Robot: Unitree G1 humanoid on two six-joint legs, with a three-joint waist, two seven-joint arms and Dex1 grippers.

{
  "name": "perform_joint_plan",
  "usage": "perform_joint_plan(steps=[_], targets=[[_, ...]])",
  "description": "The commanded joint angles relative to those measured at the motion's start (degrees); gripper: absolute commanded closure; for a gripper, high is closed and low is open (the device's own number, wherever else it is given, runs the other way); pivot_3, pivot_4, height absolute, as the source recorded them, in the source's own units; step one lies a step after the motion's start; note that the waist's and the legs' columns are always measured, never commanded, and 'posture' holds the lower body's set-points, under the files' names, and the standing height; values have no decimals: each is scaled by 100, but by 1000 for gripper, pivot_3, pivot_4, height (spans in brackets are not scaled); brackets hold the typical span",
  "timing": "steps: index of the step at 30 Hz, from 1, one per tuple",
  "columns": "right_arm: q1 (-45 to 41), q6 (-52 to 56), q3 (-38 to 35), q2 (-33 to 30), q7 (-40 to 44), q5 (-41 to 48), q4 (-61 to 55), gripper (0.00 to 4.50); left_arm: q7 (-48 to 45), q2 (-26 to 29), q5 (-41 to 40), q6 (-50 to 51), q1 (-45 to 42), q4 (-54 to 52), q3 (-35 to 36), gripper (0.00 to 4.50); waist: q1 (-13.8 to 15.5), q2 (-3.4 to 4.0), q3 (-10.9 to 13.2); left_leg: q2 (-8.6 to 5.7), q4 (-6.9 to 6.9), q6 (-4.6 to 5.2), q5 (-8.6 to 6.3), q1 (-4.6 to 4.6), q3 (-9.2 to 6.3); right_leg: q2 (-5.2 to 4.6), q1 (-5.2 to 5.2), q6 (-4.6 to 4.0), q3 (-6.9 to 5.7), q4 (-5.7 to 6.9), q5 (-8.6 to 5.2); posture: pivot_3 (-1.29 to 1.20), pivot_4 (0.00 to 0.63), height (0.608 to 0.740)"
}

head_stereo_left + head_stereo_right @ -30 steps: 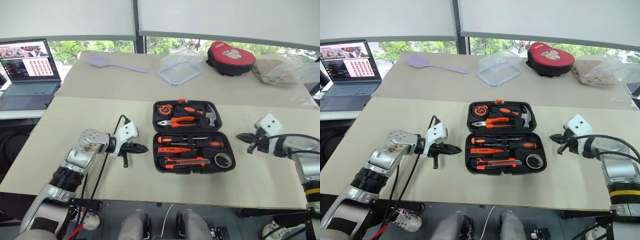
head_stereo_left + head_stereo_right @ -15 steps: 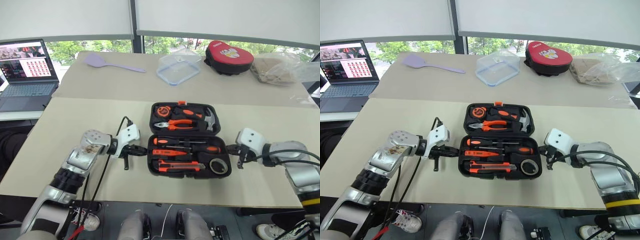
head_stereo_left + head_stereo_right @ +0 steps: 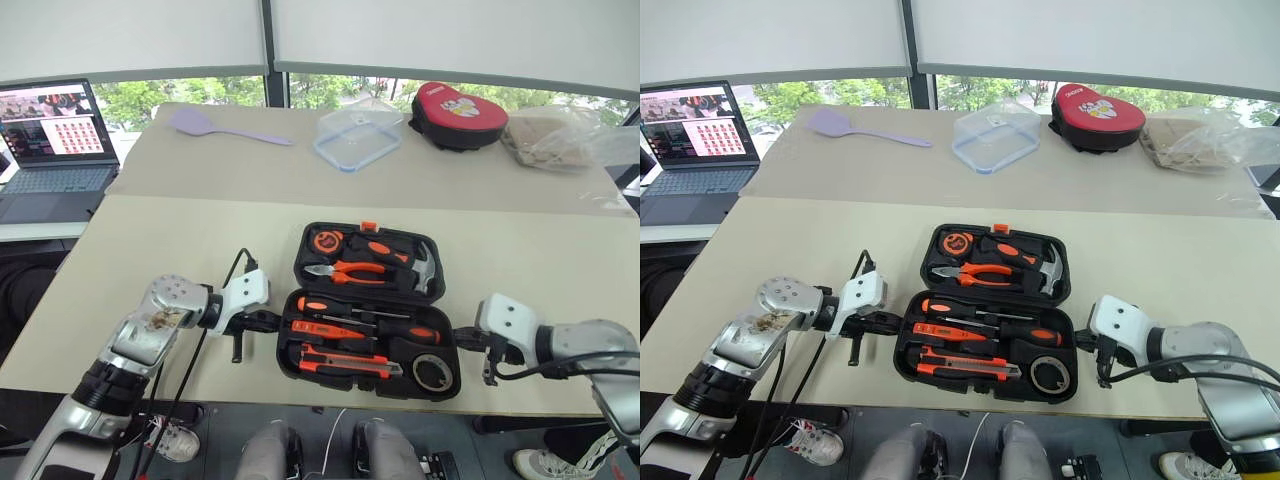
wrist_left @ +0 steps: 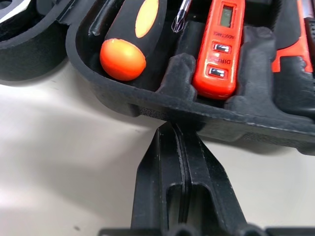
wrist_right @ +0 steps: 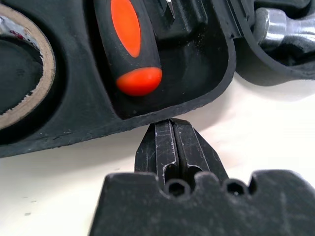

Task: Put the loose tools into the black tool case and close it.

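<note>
Fingers, left: left gripper [image 3: 268,320] clenched on nothing, its tip touching the left outer wall of the black tool case [image 3: 285,355]
Fingers, right: right gripper [image 3: 466,337] clenched on nothing, its tip against the right outer wall of the case, beside the butt of a screwdriver handle
Case: lies open on the near part of the pale surface [image 3: 150,250] between the two grippers, slightly skewed, lid half flat behind the near half, small orange latch at its far edge
Near half: utility knife [image 3: 348,362] along the front, small pale tape roll [image 3: 432,373] in the right corner, slim small orange screwdriver [image 3: 322,329] and two orange-and-black-handled screwdrivers [image 3: 412,333] behind them, all seated in recesses
Lid half: pliers [image 3: 347,269], a hammer [image 3: 425,265] and a round orange tape measure [image 3: 326,240]
Around the case: bare surface on both sides; a black cable loops up by the left wrist
Far surface: lilac spatula [image 3: 205,125] at left, clear plastic box [image 3: 357,140] in the middle, red-and-black pouch [image 3: 460,113] and a crumpled plastic bag [image 3: 560,140] at right, all well apart from the case
Far left: open laptop [image 3: 52,145] on a separate desk
</note>
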Motion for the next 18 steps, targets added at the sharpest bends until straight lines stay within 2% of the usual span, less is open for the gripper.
perform_joint_plan(steps=[1,4,6,7,9,11,13,14,17,18], targets=[[147,43,-443,-43,-281,-39,50,4500,118,269,-63,156,431,-73,182,4471,-1,2,-2,0,0,0,0,1,-1,-1,1,0,2,-1,0,0,150,731],[233,123,-724,-99,-407,-24,288,4500,184,461,-255,379,624,-40,507,4471,-10,3,-4,3,-1,-2,-1,6,0,-1,1,-1,7,0,-1,0,150,731],[249,189,-883,-131,-426,31,399,4500,218,553,-383,517,665,2,660,3968,-16,5,-5,6,-1,-3,-1,7,0,-1,1,-4,9,1,-2,0,150,731],[203,306,-1015,-144,-438,115,481,4213,275,585,-475,678,612,105,785,3734,-15,7,-7,8,-1,-4,-1,7,0,-1,1,-4,10,1,-2,0,150,731],[-311,1052,-1384,-113,-577,572,684,3640,712,405,-794,1437,-3,668,1211,2959,-4,9,-7,9,-1,-5,0,14,0,3,6,-5,10,4,-3,0,150,731],[-1164,1987,-1549,56,-925,1040,880,2998,1286,22,-1082,2209,-785,1195,1537,2240,5,5,-2,9,-1,-6,2,12,0,7,3,5,7,7,-4,0,150,731],[-1838,2562,-1492,215,-1152,1308,992,2278,1673,-324,-1248,2780,-1372,1509,1688,1476,6,-1,1,9,3,-9,13,10,-2,13,4,14,7,6,6,0,150,731],[-2263,2880,-1416,368,-1315,1434,1061,2058,1928,-566,-1293,3103,-1723,1718,1757,1276,11,-2,1,8,3,-6,18,9,-4,12,4,17,7,5,12,0,150,731],[-3070,3515,-1216,672,-1744,1549,1244,941,2437,-1045,-1347,3595,-2377,2142,1891,129,20,-5,-2,4,4,-2,16,5,-4,12,8,-17,5,3,33,0,150,731],[-3352,3693,-1096,811,-1952,1485,1423,579,2609,-1243,-1367,3710,-2623,2315,1920,0,19,-6,-2,0,4,-1,18,-2,-3,12,3,-16,2,4,33,0,150,731]])
